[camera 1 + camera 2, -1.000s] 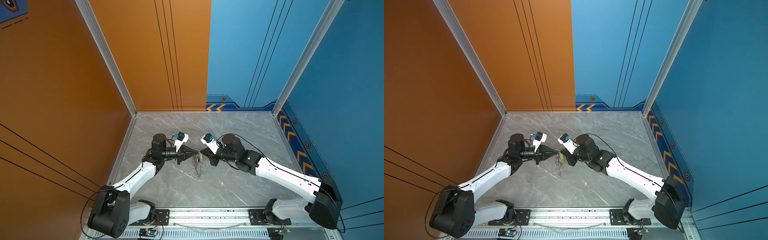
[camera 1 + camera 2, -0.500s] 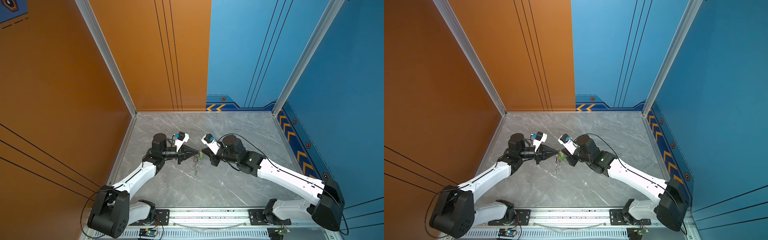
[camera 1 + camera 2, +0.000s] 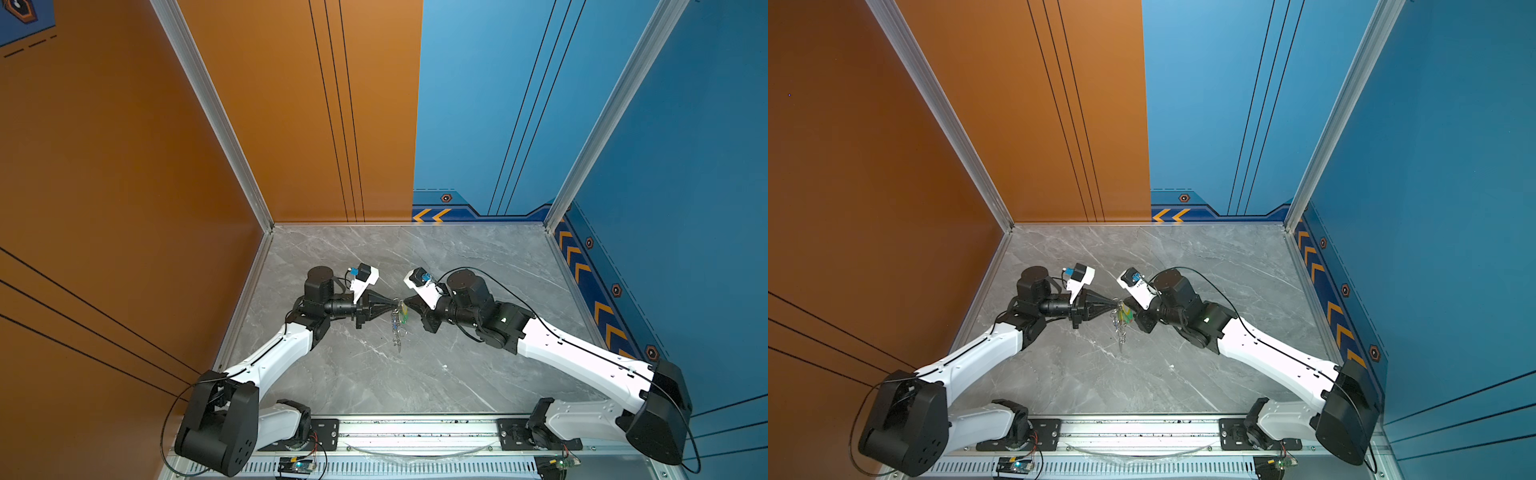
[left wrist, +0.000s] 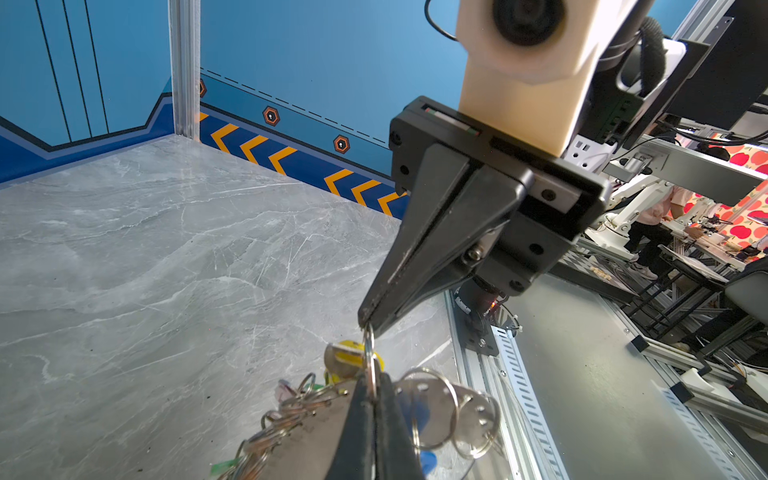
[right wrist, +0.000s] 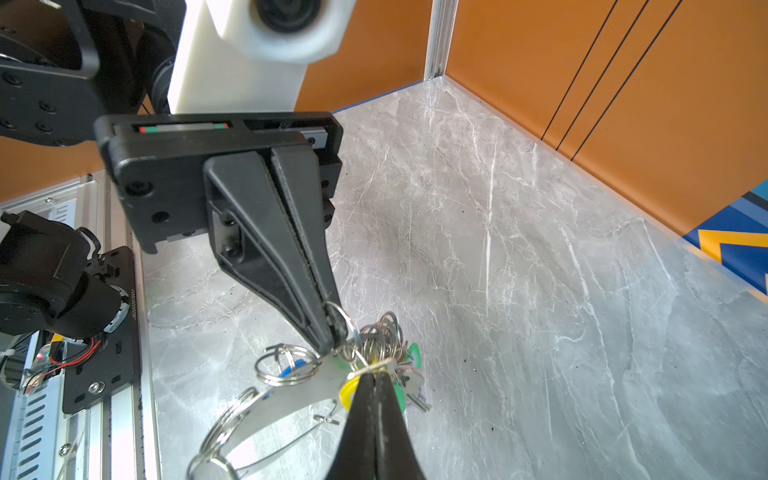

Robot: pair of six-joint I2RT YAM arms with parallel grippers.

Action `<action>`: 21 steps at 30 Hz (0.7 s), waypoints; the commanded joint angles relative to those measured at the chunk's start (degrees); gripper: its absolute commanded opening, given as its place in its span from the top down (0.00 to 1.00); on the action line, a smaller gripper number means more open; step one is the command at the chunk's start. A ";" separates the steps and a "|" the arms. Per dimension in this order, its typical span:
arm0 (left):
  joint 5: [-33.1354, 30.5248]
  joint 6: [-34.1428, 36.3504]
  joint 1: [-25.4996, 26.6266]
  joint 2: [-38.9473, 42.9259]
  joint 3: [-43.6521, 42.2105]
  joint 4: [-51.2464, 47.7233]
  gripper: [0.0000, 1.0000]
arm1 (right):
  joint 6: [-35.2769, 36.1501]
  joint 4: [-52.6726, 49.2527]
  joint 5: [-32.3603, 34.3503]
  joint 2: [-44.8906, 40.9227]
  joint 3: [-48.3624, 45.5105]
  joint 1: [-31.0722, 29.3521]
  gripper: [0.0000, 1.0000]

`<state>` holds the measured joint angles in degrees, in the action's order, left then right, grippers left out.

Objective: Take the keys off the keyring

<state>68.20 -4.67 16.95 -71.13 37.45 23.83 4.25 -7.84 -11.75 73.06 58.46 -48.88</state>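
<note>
The keyring (image 3: 397, 330) (image 3: 1120, 328) hangs off the table at mid-table between both grippers; in the wrist views it is a flat grey hoop (image 4: 434, 397) (image 5: 297, 395) edged with silver split rings. The keys cluster on it, with a yellow tag (image 4: 348, 352) (image 5: 346, 392), green tags (image 5: 413, 353) and a blue tag (image 5: 291, 368). My left gripper (image 3: 394, 304) (image 4: 371, 384) is shut on a small split ring (image 4: 369, 353). My right gripper (image 3: 409, 306) (image 5: 372, 372) is shut on what looks like the same ring's other side, tip to tip with the left.
The grey marble tabletop (image 3: 478, 257) is walled in orange on the left and back left and in blue on the right. A metal rail (image 3: 415, 428) carrying both arm bases runs along the front edge. A small white speck (image 3: 444, 366) lies right of centre.
Almost nothing: both grippers stay shut at the ring, the right arm has shifted very slightly, and the hanging bunch has swayed a little.
</note>
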 commanded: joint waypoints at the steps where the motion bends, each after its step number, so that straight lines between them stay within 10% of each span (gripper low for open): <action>1: 3.49 -1.21 0.32 0.15 2.00 0.79 1.00 | -0.65 -0.15 1.18 -1.79 1.85 -0.21 1.00; 21: 1.85 -24.87 -2.58 -4.26 -0.53 31.90 1.00 | -6.34 4.82 -1.83 -4.18 -2.29 -4.20 1.00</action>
<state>70.54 -25.08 14.79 -74.98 37.39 47.05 1.28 -5.26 -9.98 70.43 56.66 -52.86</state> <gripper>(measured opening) 0.045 0.047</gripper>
